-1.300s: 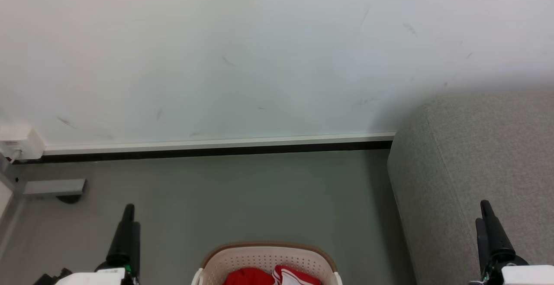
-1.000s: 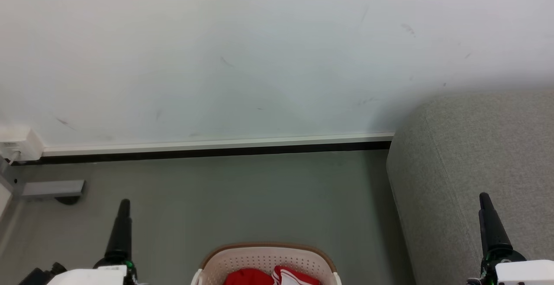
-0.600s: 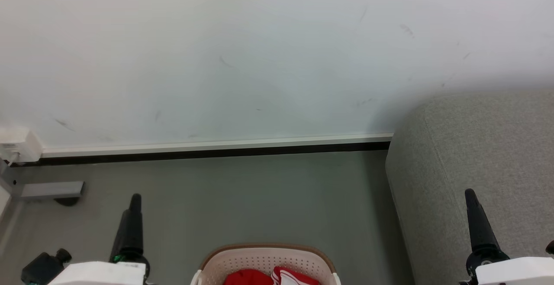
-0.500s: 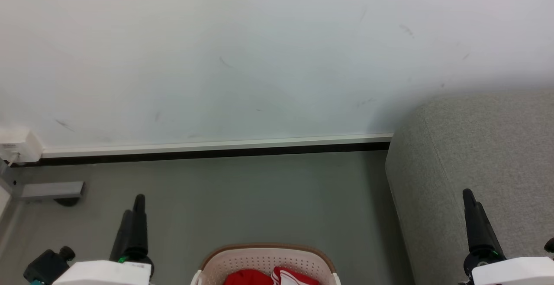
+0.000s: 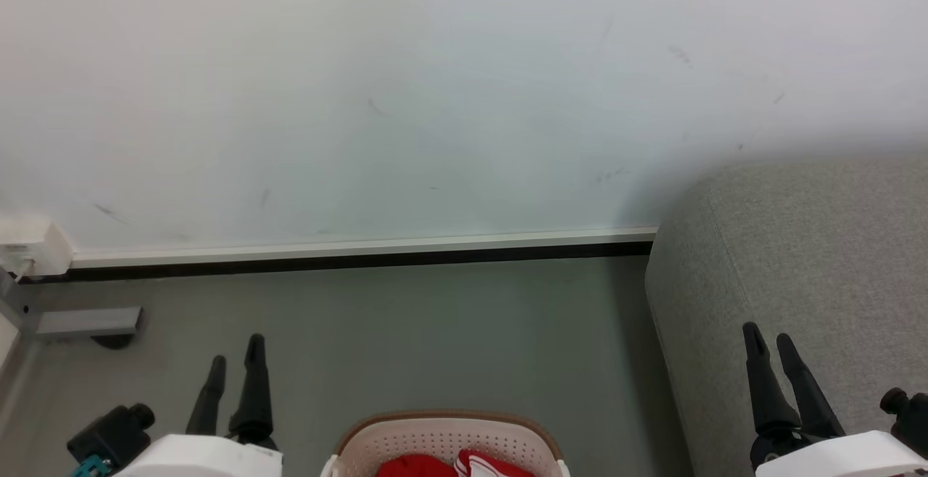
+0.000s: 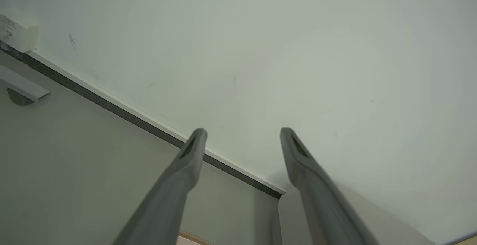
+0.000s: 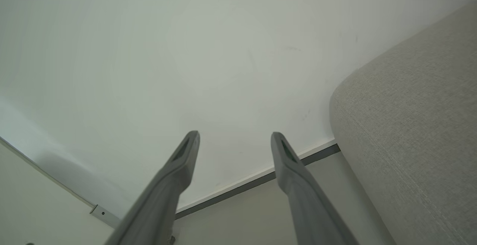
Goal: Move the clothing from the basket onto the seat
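At the bottom middle of the head view stands the cream basket (image 5: 444, 435) with a brown rim, and red clothing (image 5: 453, 465) with white stripes lies inside it. The light grey seat (image 5: 805, 274) rises at the right; its rounded edge also shows in the right wrist view (image 7: 410, 126). My left gripper (image 5: 235, 352) is open to the left of the basket, above the floor. In front of the seat's side my right gripper (image 5: 768, 338) is open too. Both wrist views show spread, empty fingers (image 6: 193, 152) (image 7: 188, 152) pointing at the wall.
A white wall (image 5: 435, 100) with a white and black skirting (image 5: 362, 254) closes off the grey floor (image 5: 435, 332) ahead. A white socket box (image 5: 25, 245) and a grey metal foot (image 5: 87, 321) sit at the far left.
Both grippers have turned about their wrists, so that each now shows two separate fingers instead of one. The left has drifted right, the right has drifted left. Basket and clothing stay put.
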